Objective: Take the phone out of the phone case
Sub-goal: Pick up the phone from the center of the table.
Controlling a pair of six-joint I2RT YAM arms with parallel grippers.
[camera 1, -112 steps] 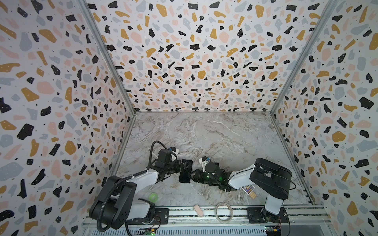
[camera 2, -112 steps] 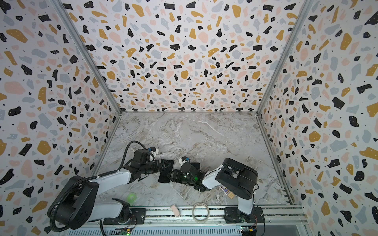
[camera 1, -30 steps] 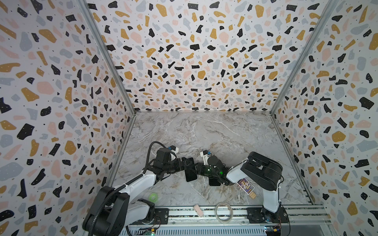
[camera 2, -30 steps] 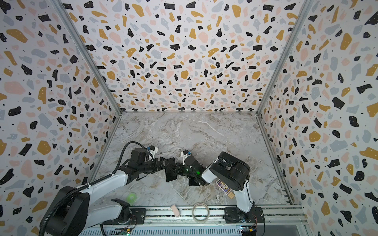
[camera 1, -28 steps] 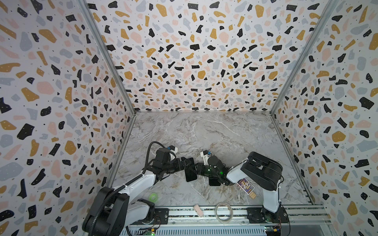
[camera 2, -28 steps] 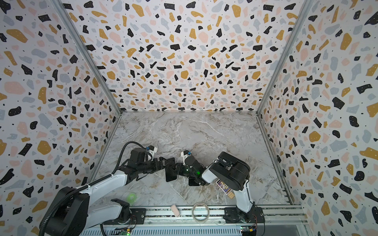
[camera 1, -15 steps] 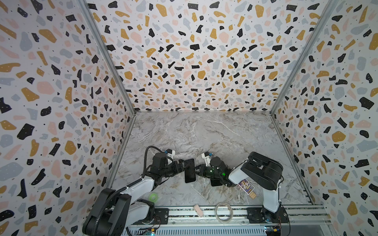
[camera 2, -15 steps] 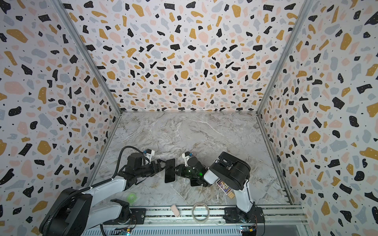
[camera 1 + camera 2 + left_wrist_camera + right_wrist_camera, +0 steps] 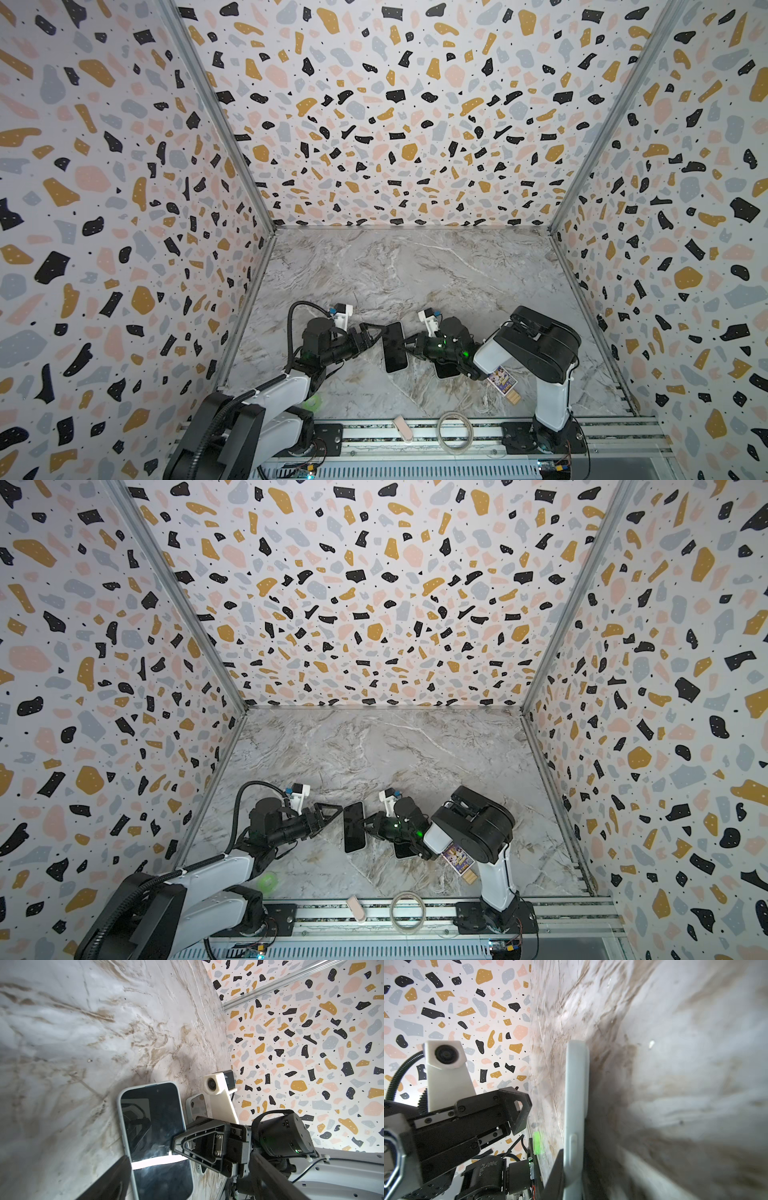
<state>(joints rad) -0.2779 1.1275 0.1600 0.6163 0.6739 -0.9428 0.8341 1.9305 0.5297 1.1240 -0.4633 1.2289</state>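
Phone (image 9: 394, 347): seated in its pale phone case (image 9: 119, 1118), near the front middle of the tabletop (image 9: 415, 270), between the two hands. It is tilted, with one long side raised.
Right hand (image 9: 405, 344): pressed together on one long side of the cased phone. One finger overlaps the edge of the screen in the left wrist view.
Left hand (image 9: 376, 334): spread wide, just beside the opposite long side. Nothing is pinched by it.
Step in hand: judged to be the bracing of the case, so that the phone can be peeled out.
Method: the pinch is best confined to the rim, because phone and case are clamped together if the glass is also gripped. The free rim should be taken by the left hand and one corner peeled back first.
Hazard: a slip on the smooth glass is likely, so the phone should be held low over the tabletop.
Second flat thing (image 9: 446, 369): lies under the right arm. What it is cannot be told.
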